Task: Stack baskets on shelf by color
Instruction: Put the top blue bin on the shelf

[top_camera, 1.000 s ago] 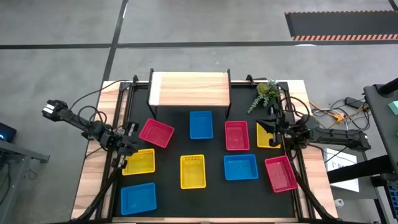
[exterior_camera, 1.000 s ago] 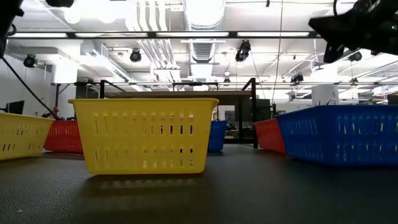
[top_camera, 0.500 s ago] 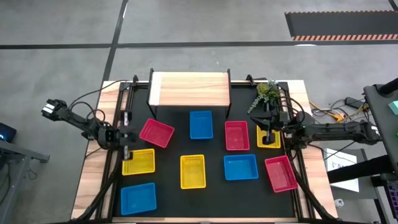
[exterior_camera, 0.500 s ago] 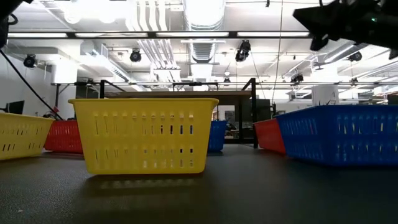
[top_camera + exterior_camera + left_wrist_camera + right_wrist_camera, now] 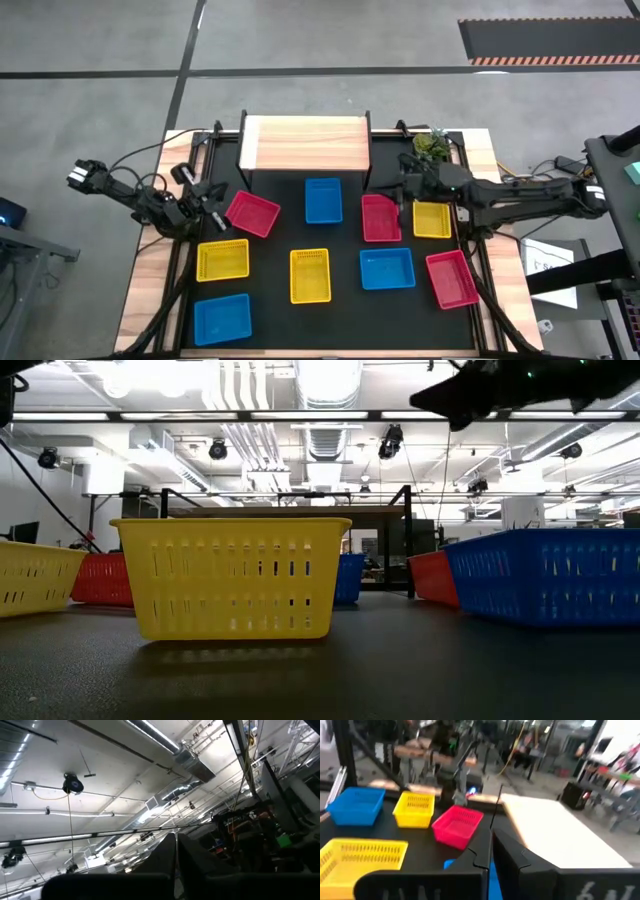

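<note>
Three red, three yellow and three blue baskets sit apart on the black table, each resting on its base. Among them are a red basket [image 5: 251, 213], a blue basket [image 5: 323, 200], a red basket [image 5: 380, 217] and a yellow basket [image 5: 432, 218]. The wood-topped shelf [image 5: 305, 142] stands at the far edge with nothing on it. My left gripper [image 5: 207, 193] is shut, tilted up at the ceiling [image 5: 176, 857], beside the left red basket. My right gripper [image 5: 386, 188] is shut and level, high over the middle red basket's far end, facing the shelf [image 5: 565, 837].
A green plant [image 5: 430, 148] stands at the far right corner beside the shelf. Black frame rails [image 5: 190, 200] run along the table's left and right sides. In the low view a yellow basket [image 5: 232, 575] fills the near ground, with my right arm [image 5: 500, 382] overhead.
My right gripper has risen and travelled toward the table's left, from over the right yellow basket to above the middle red basket's far end. My left gripper has swung toward the far edge, rolled and tipped upward. Both stay shut. No basket has moved.
</note>
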{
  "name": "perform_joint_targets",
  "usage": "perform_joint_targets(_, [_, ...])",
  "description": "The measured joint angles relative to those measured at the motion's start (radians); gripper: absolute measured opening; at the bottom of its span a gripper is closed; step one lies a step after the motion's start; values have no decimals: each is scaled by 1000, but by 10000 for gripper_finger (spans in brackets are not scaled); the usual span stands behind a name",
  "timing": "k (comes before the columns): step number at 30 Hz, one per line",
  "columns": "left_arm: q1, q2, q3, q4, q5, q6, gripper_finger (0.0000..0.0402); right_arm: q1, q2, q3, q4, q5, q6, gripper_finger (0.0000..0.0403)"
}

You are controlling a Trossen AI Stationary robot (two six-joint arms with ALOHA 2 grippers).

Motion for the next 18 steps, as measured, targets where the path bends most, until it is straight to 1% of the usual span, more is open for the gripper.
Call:
perform_joint_targets(4, [0,-2,0,0,0,0,1,52,51,92,-121,-1,-16,9])
perform_joint_targets(10, [0,-7,0,0,2,-1,1,158,112,184,-142,14,-33,9])
perform_joint_targets(14, [0,-20,13,0,3,2,1,221,160,235,-141,83,-33,9])
perform_joint_targets(18, [0,-47,33,1,4,2,1,258,226,290,-145,142,-33,9])
